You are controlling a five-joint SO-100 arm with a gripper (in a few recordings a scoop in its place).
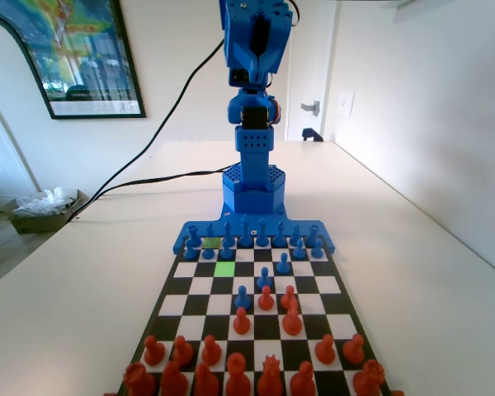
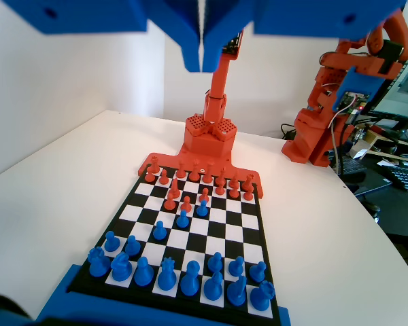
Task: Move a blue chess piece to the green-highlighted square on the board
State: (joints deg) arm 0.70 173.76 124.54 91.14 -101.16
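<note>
My gripper (image 2: 202, 62) is held high above my end of the board (image 1: 340, 307), jaws pressed together with nothing between them. In the fixed view the gripper (image 1: 258, 45) sits at the top of the folded blue arm. The green-highlighted square (image 1: 224, 268) lies bare, third column from the left, just in front of the blue pawn row. A blue pawn (image 1: 227, 249) stands directly behind it, and another blue pawn (image 1: 208, 249) stands to that one's left. In the wrist view the blue pawn row (image 2: 236, 266) is near the bottom, far below the jaws.
A duller yellow-green square (image 1: 212, 242) peeps out behind the pawns in the back row. Three blue pawns (image 1: 284, 264) (image 1: 264, 278) (image 1: 242, 297) stand advanced, meeting red pawns (image 1: 266, 299) mid-board. Taller blue pieces (image 2: 166, 275) fill the back row. Red pieces (image 1: 235, 363) line the near end.
</note>
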